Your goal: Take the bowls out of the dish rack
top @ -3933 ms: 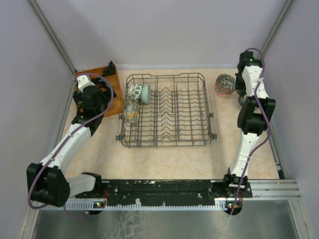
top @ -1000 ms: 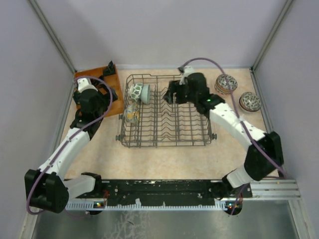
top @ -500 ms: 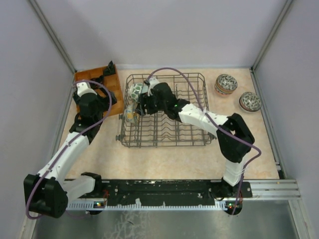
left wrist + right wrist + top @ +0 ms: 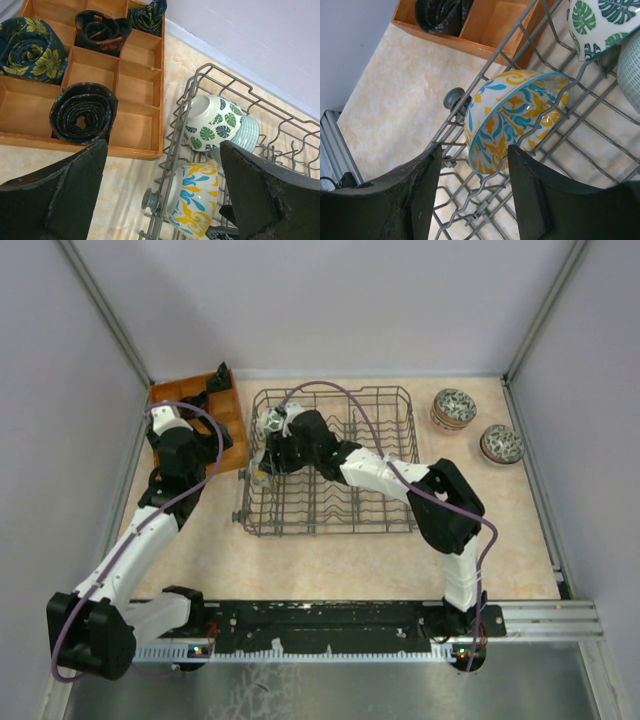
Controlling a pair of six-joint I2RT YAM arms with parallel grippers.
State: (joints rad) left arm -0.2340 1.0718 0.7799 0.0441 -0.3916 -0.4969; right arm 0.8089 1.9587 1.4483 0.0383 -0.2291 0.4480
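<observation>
My two arms start from the near edge of the bench [image 4: 330,565]. My left hand [image 4: 162,165] hangs released over the wooden tray [image 4: 132,87], left of the rack [image 4: 360,495]. Its two dark fingers [image 4: 55,195] are spread wide and it holds nothing. My right arm lies across the rack from the right side, and my right hand [image 4: 475,150] is down at the rack's left end, also released. Its fingers [image 4: 420,195] stand apart on either side of the lower rim of the yellow-and-blue bowl [image 4: 515,115], and I cannot tell whether either of them touches it. That bowl rests on its side among the wires, against the rack's left wall. Just beyond it, in the far left corner of the rack, the leaf-patterned bowl [image 4: 212,122] also lies on its side, white with green leaves, its foot turned toward the tray. A pale green striped bowl [image 4: 245,135] is tucked against it on the right, the two touching. Left of the rack, the tray carries rolled dark cloths [image 4: 82,112] in some of its compartments, some of them with a flower print. Over on the right, off the rack and well apart from both hands, a speckled bowl [image 4: 501,443] sits on the bench. A farther speckled bowl [image 4: 452,407] sits near the rack's far right corner.
</observation>
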